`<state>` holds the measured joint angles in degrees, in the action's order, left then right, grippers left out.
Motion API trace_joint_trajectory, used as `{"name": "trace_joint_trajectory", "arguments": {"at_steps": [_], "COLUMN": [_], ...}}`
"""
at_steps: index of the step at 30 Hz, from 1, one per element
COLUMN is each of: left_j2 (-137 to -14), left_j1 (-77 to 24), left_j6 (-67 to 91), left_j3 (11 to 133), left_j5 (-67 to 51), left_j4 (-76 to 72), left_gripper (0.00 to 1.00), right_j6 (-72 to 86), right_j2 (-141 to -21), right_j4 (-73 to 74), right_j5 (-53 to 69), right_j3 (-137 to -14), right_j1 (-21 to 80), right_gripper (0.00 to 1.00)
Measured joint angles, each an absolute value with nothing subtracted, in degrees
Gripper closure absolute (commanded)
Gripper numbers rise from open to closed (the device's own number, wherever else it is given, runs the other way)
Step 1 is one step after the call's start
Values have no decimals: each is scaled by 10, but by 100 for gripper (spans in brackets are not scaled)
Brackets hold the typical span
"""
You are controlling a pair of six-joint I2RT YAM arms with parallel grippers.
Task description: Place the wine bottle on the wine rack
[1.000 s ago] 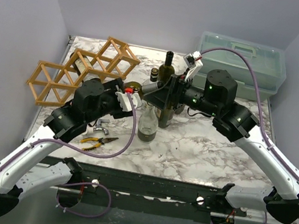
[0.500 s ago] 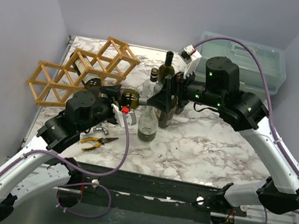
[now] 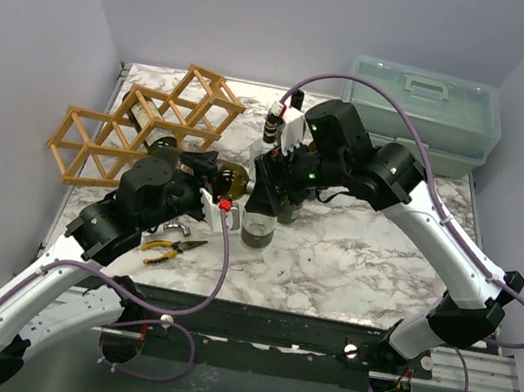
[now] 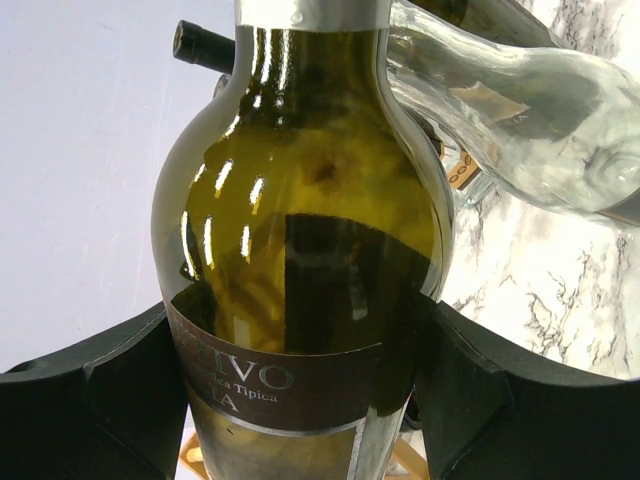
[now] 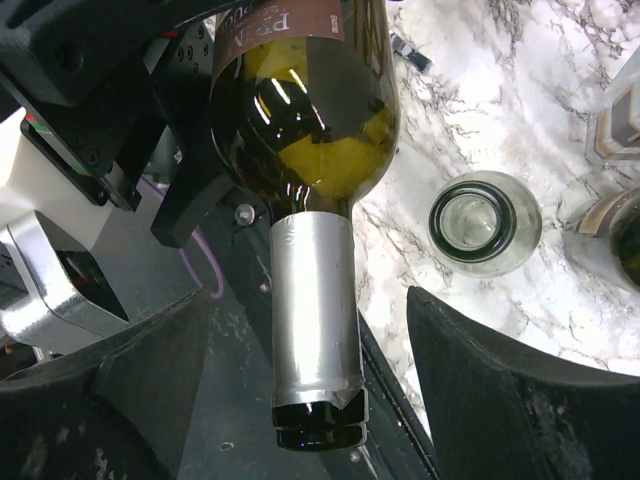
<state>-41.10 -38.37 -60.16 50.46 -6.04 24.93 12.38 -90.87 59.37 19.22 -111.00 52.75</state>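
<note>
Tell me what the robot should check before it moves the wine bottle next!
1. Grip: the left claw clamps the wine bottle by its body: ok.
2. The right claw is open, fingers apart either side of the neck: ok.
3. Bottle lies sideways, as the wine rack needs: ok.
4. Free rack cell lined up with the bottle: cannot tell.
5. Room from the standing clear glass bottle: not ok, it looks close.

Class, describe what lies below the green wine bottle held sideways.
Marble table and the open mouth of a clear bottle, seen beside the neck. The wine bottle itself hides whatever is directly underneath.
</note>
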Motion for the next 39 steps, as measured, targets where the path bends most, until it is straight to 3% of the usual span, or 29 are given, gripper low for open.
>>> {"name": "trace_joint_trajectory", "arguments": {"at_steps": [18,19,21,22,23,24,25,27,28,29,39], "left_j2": [-419,-420,-422,-424,-424,-425,-425,-426,-427,-427,-340], "left_j1": [-415,-417,-421,-422,-422,-424,-424,-424,-425,-425,-429], "left_j6": [-655,-656,-658,-660,-660,-664,-664,-658,-654,-650,-513], "left_j3": [556,557,559,560,562,566,568,568,568,568,548], "left_j5": [-75,-76,-77,-77,-78,-76,-75,-72,-72,-72,-76], "left_j4": [319,322,329,331,334,340,347,357,365,370,357], "left_gripper": [100,100,100,100,100,93,74,52,21,2,1], "right_j6": [120,121,121,121,128,132,135,145,152,160,245], "right_j2": [-926,-927,-928,-928,-928,-927,-926,-918,-909,-899,-813], "right_j4": [617,617,616,615,615,617,611,591,576,560,432], "right_j5": [219,220,222,220,215,199,208,207,207,208,184], "right_j3": [-1124,-1124,-1124,-1124,-1121,-1117,-1110,-1086,-1066,-1046,-898], "right_j1": [557,557,560,562,562,559,557,559,561,561,566], "right_gripper": [36,45,72,91,99,99,99,99,99,99,100]}}
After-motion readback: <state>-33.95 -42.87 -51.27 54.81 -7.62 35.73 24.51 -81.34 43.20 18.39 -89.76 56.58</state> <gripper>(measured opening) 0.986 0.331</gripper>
